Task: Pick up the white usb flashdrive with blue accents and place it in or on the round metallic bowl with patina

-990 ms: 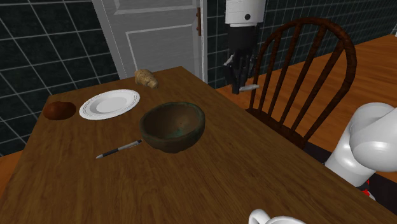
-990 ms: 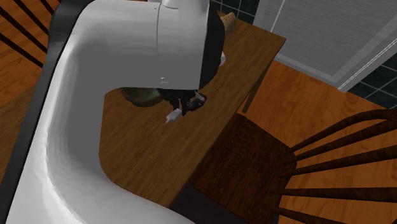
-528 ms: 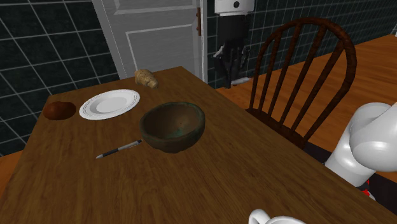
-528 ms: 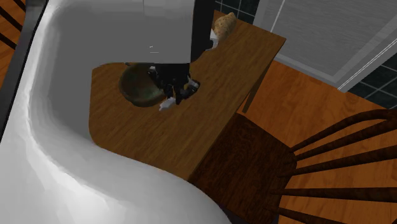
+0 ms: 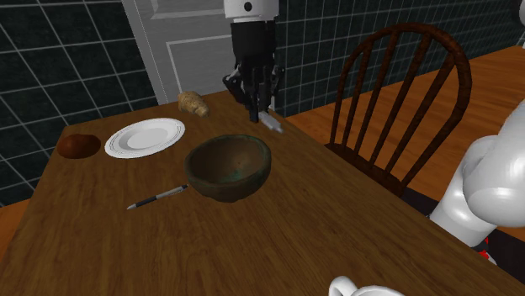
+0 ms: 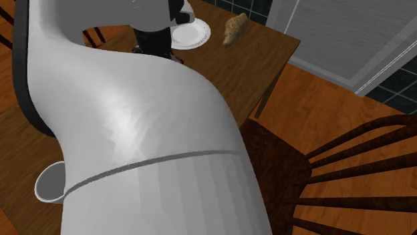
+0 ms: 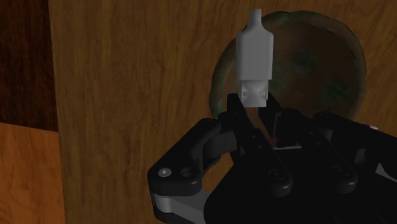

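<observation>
My black gripper (image 5: 255, 103) hangs above the table's far right part, just beyond the bowl's rim, shut on a small grey-white flash drive (image 5: 271, 123) that sticks out slantwise below the fingers. From the wrist view the flash drive (image 7: 255, 58) is clasped by its end between my gripper (image 7: 256, 107) fingers, its tip over the edge of the bowl (image 7: 318, 60). The round bowl (image 5: 228, 166), brownish with green patina, stands mid-table, upright and empty.
A white plate (image 5: 145, 136), a brown round object (image 5: 77, 145) and a tan lumpy object (image 5: 193, 103) lie at the table's far end. A pen (image 5: 157, 197) lies left of the bowl. A wooden chair (image 5: 402, 92) stands by the table's right edge. A white mug (image 6: 52, 181) sits nearby.
My gripper has carried the flash drive from beside the chair leftward in the shoulder view, over the table edge, to just beyond the bowl. The arm now fills the second exterior view.
</observation>
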Controlling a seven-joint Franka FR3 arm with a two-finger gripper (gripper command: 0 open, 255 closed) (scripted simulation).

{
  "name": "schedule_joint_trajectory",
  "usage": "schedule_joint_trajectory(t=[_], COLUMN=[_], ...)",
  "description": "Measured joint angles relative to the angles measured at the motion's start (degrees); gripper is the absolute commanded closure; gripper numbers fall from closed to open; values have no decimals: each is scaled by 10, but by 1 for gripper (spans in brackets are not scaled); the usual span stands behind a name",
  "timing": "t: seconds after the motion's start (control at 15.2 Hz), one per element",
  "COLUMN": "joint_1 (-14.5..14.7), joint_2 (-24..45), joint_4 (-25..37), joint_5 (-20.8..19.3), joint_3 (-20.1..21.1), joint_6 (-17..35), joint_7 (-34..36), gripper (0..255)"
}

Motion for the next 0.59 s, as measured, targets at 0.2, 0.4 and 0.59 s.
schedule_joint_trajectory(t=[0.2,0.4,0.59], joint_1=[18,48,49], joint_2=[75,154,158], joint_4=[78,165,148], joint_5=[-34,-74,-76], joint_3=[24,42,42], joint_6=[-8,-24,-4], joint_7=[44,85,88], gripper=[255,255,255])
